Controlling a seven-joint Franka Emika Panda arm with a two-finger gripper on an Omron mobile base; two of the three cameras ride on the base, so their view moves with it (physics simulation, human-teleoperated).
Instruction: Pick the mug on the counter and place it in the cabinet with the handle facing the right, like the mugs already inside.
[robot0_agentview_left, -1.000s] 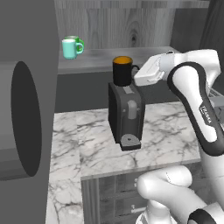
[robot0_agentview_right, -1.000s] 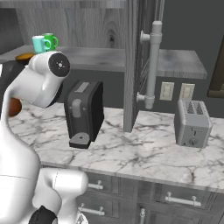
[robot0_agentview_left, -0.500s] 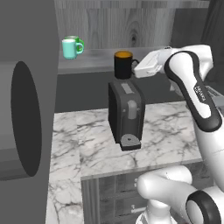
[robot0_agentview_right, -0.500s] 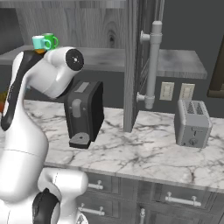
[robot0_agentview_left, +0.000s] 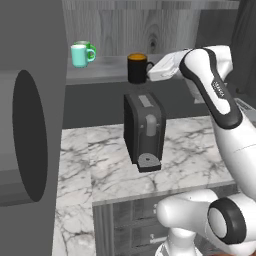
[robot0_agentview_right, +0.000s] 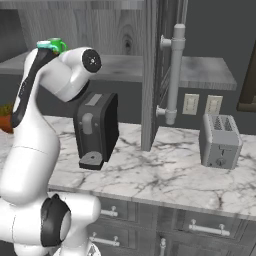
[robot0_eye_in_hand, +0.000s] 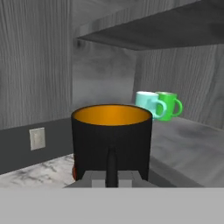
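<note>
Black mug, orange inside, clamped by its handle in the gripper at the cabinet shelf front, right of the teal mug: carry farther in, level, handle kept rightward, then set down.

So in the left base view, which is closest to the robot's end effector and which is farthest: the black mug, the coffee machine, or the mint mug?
1. Black mug: right at the end effector, held.
2. Coffee machine: on the counter just below.
3. Mint mug: far left on the cabinet shelf.
</note>
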